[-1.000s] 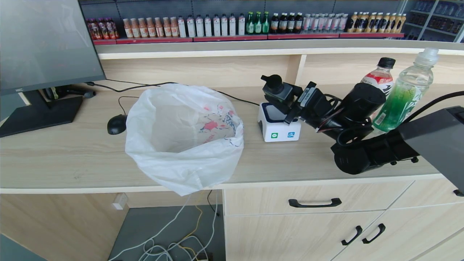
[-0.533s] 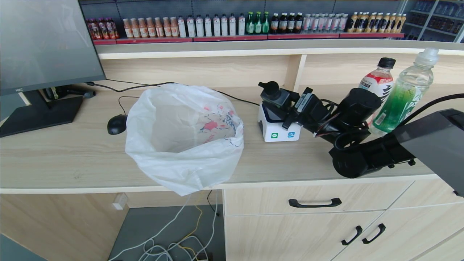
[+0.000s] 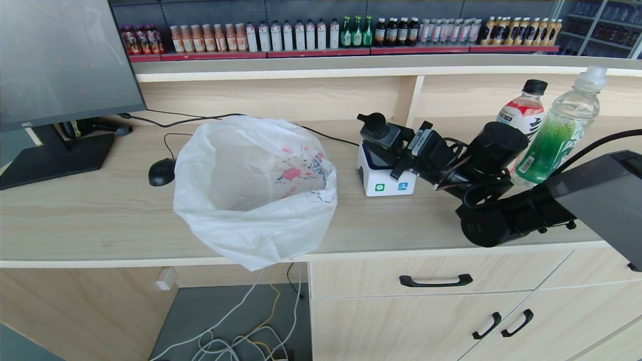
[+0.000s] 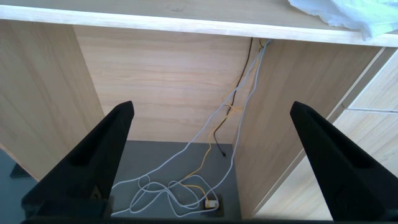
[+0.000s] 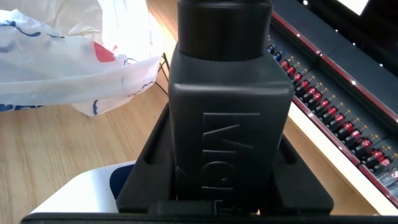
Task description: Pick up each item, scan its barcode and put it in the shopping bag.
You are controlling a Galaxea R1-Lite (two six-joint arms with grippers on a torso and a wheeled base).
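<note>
Head view: right gripper (image 3: 401,142) clamped on a black bottle (image 3: 377,125), jaws closed against 2 of its sides, cap end pointing away from the wrist. Bottle held tilted, off the counter (image 3: 100,215), over the top face of the white scanner (image 3: 383,183); whether it touches the scanner cannot be judged. Right wrist view: black bottle (image 5: 230,106) sits between the 2 fingers (image 5: 140,180), with a white corner of the scanner (image 5: 81,193) under it and the shopping bag (image 5: 74,62) beyond. Shopping bag stands open on the counter to the robot's left of the scanner, near but apart, its lower part hanging over the front edge. 2 more items stand upright at the counter's right end, behind the right arm: red-labelled bottle (image 3: 524,110) and green bottle (image 3: 556,130), just beside each other. Left wrist view: left gripper (image 4: 208,162) fingers spread wide, nothing between them, below counter level, facing cables (image 4: 186,186) on the floor.
</note>
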